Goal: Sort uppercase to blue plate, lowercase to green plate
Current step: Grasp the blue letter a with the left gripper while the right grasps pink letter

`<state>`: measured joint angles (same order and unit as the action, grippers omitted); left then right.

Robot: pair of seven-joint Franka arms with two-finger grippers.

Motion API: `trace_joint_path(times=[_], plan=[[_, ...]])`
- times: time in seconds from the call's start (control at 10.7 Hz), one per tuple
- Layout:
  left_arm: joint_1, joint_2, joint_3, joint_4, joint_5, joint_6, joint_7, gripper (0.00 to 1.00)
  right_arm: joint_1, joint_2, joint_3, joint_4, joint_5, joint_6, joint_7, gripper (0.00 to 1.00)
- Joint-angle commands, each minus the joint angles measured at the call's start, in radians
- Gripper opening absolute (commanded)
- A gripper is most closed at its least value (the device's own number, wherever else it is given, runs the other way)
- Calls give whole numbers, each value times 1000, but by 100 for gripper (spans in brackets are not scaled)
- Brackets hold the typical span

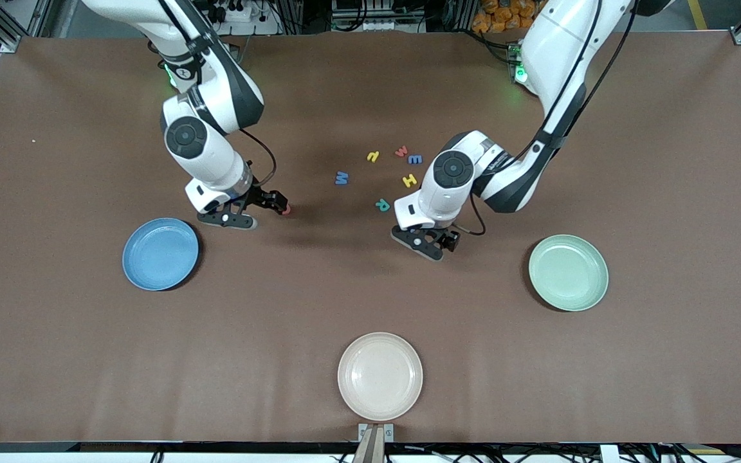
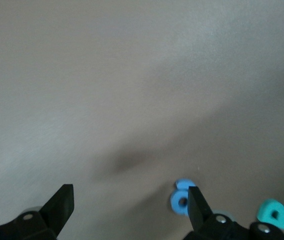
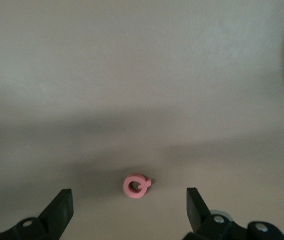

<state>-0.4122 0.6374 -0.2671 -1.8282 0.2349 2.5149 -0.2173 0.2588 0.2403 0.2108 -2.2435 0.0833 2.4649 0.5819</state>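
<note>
Letters all lie loose on the counter (image 1: pixel 55 360) mid-table, so sorting has not begun: blue plate (image 1: pixel 160 254) at eight o'clock and green plate (image 1: pixel 568 272) at four o'clock hold nothing. Right gripper (image 1: pixel 266 207), spread, hangs over the red Q (image 3: pixel 136 185). Left gripper (image 1: pixel 436 242), spread, hangs by the blue a (image 2: pixel 181 198) and teal R (image 1: pixel 382 204).

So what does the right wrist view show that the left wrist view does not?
Only the right wrist view shows the red Q, lying on the table between the open fingers of the right gripper. Only the left wrist view shows the blue a and the teal-green R, with the open left gripper beside the a. Both show bare brown table and no plate.
</note>
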Motion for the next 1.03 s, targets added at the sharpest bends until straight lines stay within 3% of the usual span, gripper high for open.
trace_joint_path(times=[0.0, 0.47, 0.75, 0.94], plan=[[-13, 50, 2, 24, 56, 21, 9, 100, 11, 59, -2, 4, -3, 32, 22, 100], [-27, 53, -1, 21, 58, 21, 56, 100, 68, 108, -2, -11, -42, 71, 79, 100], [-27, 48, -6, 12, 58, 21, 56, 100, 63, 113, -2, -80, -74, 193, 70, 100], [-25, 45, -15, -2, 58, 19, 56, 100, 66, 122, -2, -81, -79, 197, 70, 100]])
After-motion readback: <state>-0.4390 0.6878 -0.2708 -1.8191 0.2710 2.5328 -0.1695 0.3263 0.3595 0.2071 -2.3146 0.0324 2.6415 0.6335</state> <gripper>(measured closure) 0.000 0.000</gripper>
